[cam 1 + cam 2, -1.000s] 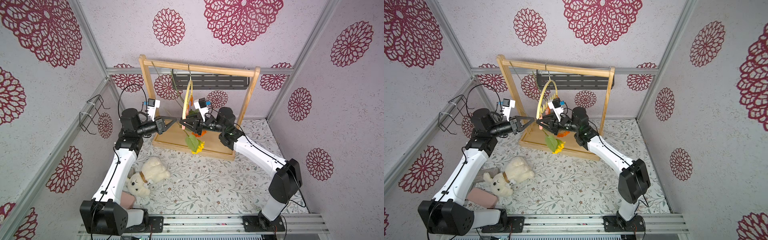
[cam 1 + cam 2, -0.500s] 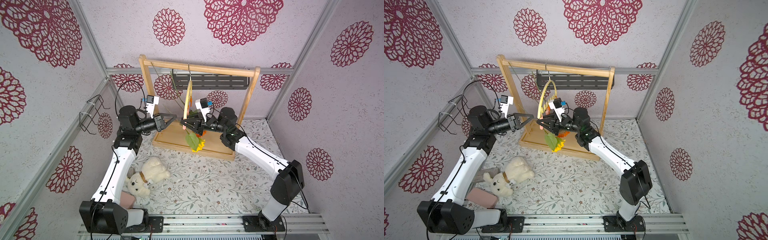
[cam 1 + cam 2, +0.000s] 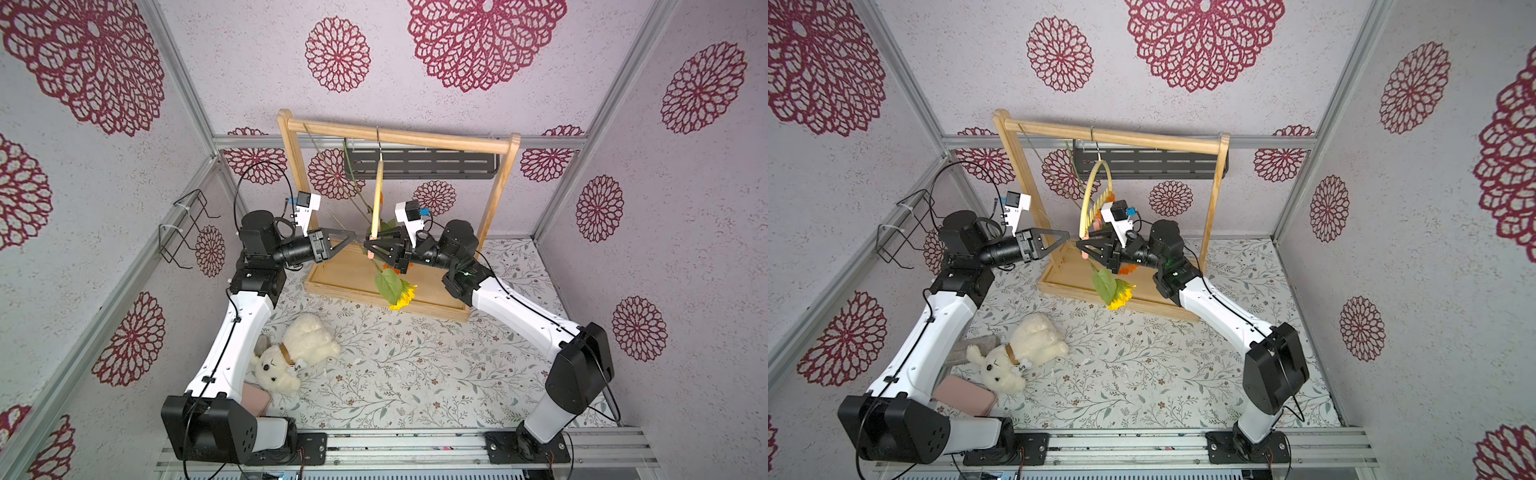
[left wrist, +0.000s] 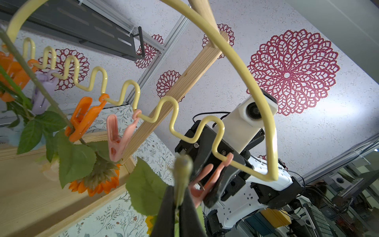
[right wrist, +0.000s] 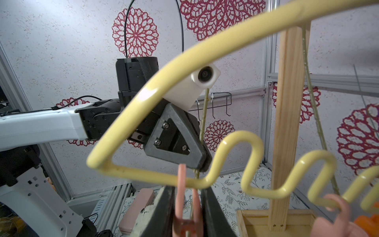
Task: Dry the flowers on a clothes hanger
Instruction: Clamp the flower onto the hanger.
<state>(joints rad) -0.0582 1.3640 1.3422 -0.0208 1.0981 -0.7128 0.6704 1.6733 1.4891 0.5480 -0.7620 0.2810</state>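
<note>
- While the sunflower (image 3: 404, 296) hangs head down in front of the rack (image 3: 399, 135) and over its base, the left gripper (image 3: 352, 236) is pressed together on its stem, well above the leaf.
- The stem sits just beside the end of the hanger (image 3: 1096, 179), which hangs by its hook from the rack's top rail.
- At that end, the right gripper (image 5: 187, 205) pinches the pink pin (image 4: 207, 180), squeezing its legs.
- In the right wrist view a thin stem shows between the pin's legs. I cannot tell whether it is seated in the mouth.
- Further along the wavy bar, an orange pin (image 4: 84, 115) already grips the stem of the gerbera (image 4: 96, 182), so this looks like a later flower being clipped.
- Step in hand, as I judge it: feeding the sunflower's stem into the opened pin.
- The next move calls for nudging the stem fully between the pin's tips, then easing the right grip so the pin bites, and only afterwards letting go with the left.
- A teddy (image 3: 299, 349) lies on the mat (image 3: 415, 374), well apart from the work.
</note>
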